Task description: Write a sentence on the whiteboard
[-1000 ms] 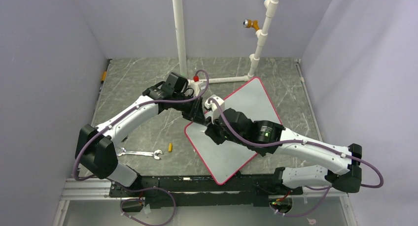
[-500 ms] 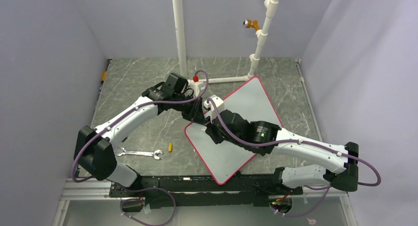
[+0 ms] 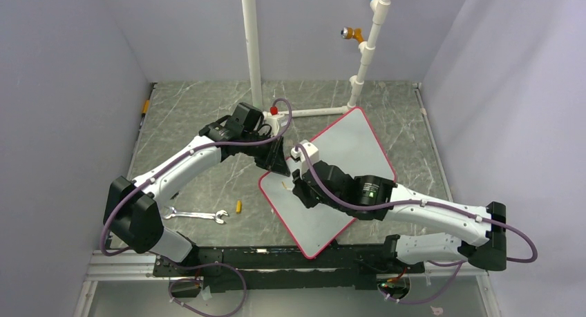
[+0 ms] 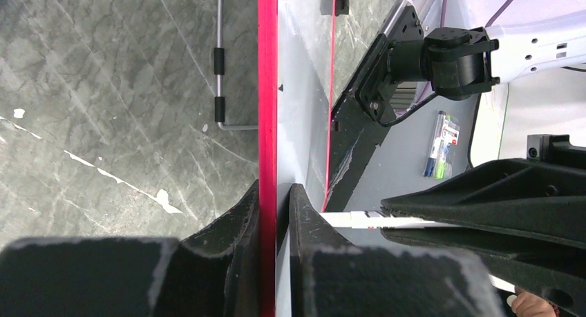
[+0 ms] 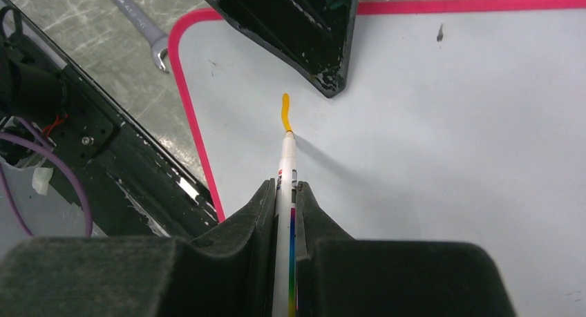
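The whiteboard [image 3: 345,161], pale grey with a red rim, lies tilted on the table. My left gripper [image 3: 280,166] is shut on its red rim [image 4: 267,123] at the board's left edge. My right gripper [image 3: 298,186] is shut on a white marker [image 5: 286,186] with a rainbow stripe, its orange tip touching the board [image 5: 449,144]. Of the sentence, only one short curved orange-yellow stroke [image 5: 285,112] shows, just beyond the tip; it also shows in the top view [image 3: 282,185]. The marker shows in the left wrist view [image 4: 373,220] too.
A silver wrench [image 3: 195,215] and a small orange cap [image 3: 239,206] lie on the marble table left of the board. A white pipe frame [image 3: 254,47] stands behind. The black base rail [image 3: 276,258] runs along the near edge.
My right gripper has moved down and toward the near edge along the board, leaving a short orange stroke that was not there before. The left gripper has stayed on the rim.
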Controlling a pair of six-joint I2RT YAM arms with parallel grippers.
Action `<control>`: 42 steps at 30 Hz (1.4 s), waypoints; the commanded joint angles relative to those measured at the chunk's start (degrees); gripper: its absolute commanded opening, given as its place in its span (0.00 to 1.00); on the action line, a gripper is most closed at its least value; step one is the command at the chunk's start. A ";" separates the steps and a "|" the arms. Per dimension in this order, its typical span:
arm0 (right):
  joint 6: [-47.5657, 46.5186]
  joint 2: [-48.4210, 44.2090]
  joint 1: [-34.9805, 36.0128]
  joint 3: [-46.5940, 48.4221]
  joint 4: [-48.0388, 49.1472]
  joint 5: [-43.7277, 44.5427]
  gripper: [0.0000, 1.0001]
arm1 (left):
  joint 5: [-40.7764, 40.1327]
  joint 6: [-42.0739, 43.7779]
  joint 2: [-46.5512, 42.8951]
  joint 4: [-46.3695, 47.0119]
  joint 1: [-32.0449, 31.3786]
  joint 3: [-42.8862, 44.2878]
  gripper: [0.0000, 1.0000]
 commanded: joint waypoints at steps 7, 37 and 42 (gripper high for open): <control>2.11 0.02 0.01 -0.16 -3.37 7.43 0.00 | -6.83 2.66 -2.45 4.31 -0.01 0.34 0.00; -0.97 3.36 -1.55 3.21 -1.79 8.59 0.00 | -8.52 3.74 -3.12 3.14 -0.65 0.81 0.00; 0.43 1.98 -1.47 1.41 -3.76 6.45 0.00 | -8.81 3.86 -3.43 3.10 -0.67 0.82 0.00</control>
